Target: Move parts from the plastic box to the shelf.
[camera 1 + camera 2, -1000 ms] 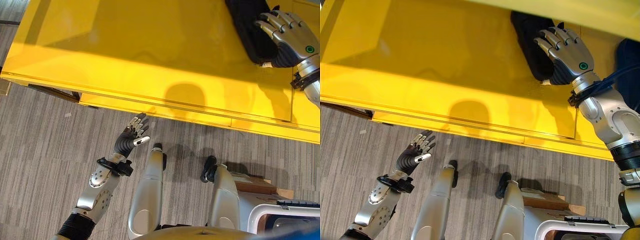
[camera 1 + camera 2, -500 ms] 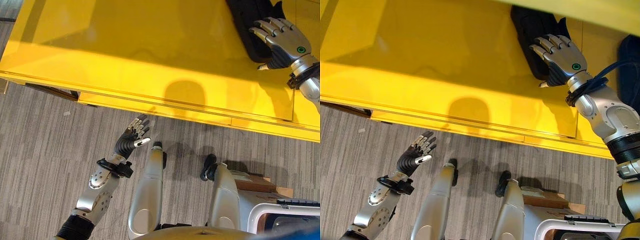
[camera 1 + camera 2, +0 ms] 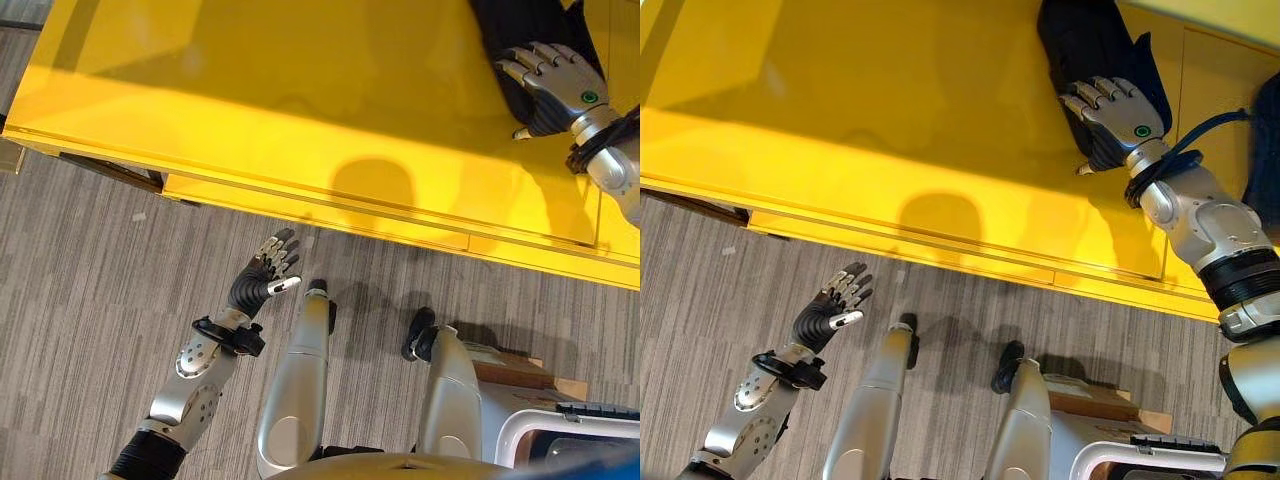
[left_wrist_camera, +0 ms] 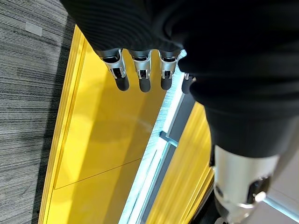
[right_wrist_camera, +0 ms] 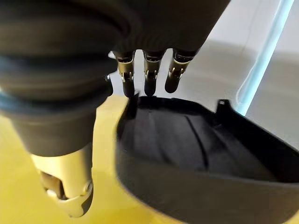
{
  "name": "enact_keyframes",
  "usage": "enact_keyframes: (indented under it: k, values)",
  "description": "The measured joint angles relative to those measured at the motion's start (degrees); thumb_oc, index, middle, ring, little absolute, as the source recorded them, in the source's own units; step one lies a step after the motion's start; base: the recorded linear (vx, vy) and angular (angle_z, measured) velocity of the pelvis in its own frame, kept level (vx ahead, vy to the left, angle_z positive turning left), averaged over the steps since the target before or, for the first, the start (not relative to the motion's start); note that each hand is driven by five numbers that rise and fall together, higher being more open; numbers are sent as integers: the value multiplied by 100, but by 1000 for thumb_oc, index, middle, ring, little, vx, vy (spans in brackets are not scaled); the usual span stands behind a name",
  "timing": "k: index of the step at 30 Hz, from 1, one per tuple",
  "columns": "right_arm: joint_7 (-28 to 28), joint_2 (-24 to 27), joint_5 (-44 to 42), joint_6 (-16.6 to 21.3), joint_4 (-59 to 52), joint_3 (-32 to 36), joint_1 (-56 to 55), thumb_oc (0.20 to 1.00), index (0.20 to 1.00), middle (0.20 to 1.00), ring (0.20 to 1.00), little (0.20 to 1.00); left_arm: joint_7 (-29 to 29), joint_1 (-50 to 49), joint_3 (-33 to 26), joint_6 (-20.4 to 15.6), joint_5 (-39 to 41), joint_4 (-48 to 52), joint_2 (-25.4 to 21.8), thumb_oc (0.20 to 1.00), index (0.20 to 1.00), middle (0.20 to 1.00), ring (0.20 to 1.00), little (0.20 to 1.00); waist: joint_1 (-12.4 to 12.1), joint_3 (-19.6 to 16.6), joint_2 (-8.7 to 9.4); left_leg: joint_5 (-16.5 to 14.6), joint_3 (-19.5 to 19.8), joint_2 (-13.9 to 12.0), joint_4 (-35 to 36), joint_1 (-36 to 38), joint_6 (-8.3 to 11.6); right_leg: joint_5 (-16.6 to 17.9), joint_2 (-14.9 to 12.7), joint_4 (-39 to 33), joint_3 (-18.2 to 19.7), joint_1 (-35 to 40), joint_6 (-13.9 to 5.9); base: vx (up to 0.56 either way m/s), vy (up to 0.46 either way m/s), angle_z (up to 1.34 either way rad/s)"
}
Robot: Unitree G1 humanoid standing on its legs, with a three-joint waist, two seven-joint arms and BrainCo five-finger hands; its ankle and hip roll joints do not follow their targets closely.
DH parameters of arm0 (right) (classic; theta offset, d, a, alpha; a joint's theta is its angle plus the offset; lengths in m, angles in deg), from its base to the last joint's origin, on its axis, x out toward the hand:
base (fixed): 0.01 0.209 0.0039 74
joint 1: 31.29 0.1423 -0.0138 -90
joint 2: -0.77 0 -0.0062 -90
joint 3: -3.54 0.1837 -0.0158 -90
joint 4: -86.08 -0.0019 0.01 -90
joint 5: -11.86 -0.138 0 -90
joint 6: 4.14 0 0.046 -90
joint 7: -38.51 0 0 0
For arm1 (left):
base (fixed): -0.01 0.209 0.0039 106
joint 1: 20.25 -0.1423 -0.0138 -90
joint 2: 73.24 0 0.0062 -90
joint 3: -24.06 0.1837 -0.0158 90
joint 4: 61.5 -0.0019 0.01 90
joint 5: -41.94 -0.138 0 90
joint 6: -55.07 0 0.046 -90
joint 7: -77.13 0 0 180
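While right hand [image 3: 1113, 120] hovers open over black part [image 3: 1090, 45], yellow shelf [image 3: 890, 130], left hand [image 3: 830, 310] open

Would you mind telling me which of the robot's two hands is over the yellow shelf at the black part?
The right hand: its open fingers hover over the black part on the yellow shelf. The left hand hangs open above the carpet.

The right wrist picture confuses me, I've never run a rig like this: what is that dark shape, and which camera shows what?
The two wide pictures come from the head camera, looking down. The close ones sit on each wrist. That dark shape is a black part lying on the yellow shelf. The right hand hovers above it with relaxed fingers, not curled round it. The left hand hangs open over the grey carpet, holding nothing.
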State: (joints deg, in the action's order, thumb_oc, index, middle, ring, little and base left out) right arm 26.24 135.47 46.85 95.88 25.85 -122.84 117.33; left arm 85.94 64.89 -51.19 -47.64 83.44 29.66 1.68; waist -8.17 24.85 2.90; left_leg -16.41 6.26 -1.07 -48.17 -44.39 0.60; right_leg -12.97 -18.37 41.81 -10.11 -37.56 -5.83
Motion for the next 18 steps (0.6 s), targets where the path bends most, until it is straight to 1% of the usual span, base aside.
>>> enact_keyframes:
  k: [5,10,16,18]
  values:
    - [54,-3,4,-37,137,-97,32,1000,1000,1000,1000,1000,-4,-7,-11,-1,-1,2,-4,1000,1000,1000,1000,1000,-64,3,-4,2,0,6,-2,-9,-1,0,-11,-4,-2,-7,0,0,0,0]
    - [76,-3,0,-34,97,-89,-13,1000,1000,1000,1000,1000,-4,-12,-9,-1,0,2,-4,1000,1000,1000,1000,1000,-29,3,-4,4,0,-1,-3,2,-1,1,-6,0,1,-6,-1,0,0,0]
    - [90,-55,-73,-27,-63,247,-366,1000,1000,1000,1000,1000,-5,-7,-1,-3,0,2,-1,1000,1000,1000,1000,1000,11,2,-3,4,-20,-20,2,38,-1,3,3,3,20,10,-4,0,0,0]
    - [72,-203,-238,-23,-252,667,-762,1000,1000,1000,1000,1000,-4,-10,-4,-5,0,3,2,1000,1000,1000,1000,1000,39,0,1,4,-19,-27,1,44,-1,2,10,4,20,14,-2,0,0,0]
